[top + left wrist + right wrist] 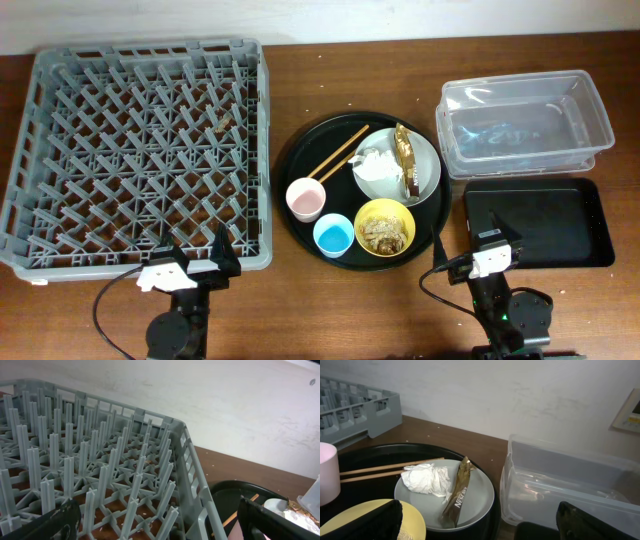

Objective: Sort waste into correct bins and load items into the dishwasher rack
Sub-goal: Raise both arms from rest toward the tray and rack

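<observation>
The grey dishwasher rack (140,150) fills the left side and is empty; it also shows in the left wrist view (100,460). A round black tray (300,150) holds a pale plate (425,165) with a white napkin (375,165) and a brown-gold wrapper (405,158), wooden chopsticks (340,152), a pink cup (305,198), a light-blue cup (332,235) and a yellow bowl (385,228) of beige scraps. The clear tub (525,125) and black rectangular tray (540,222) sit right. My left gripper (200,268) and right gripper (478,258) are open and empty near the front edge.
In the right wrist view the plate (480,495), napkin (427,480), wrapper (457,495), chopsticks (380,470), pink cup (327,472) and clear tub (570,480) lie ahead. A white wall stands behind the table. Small crumbs dot the rack floor.
</observation>
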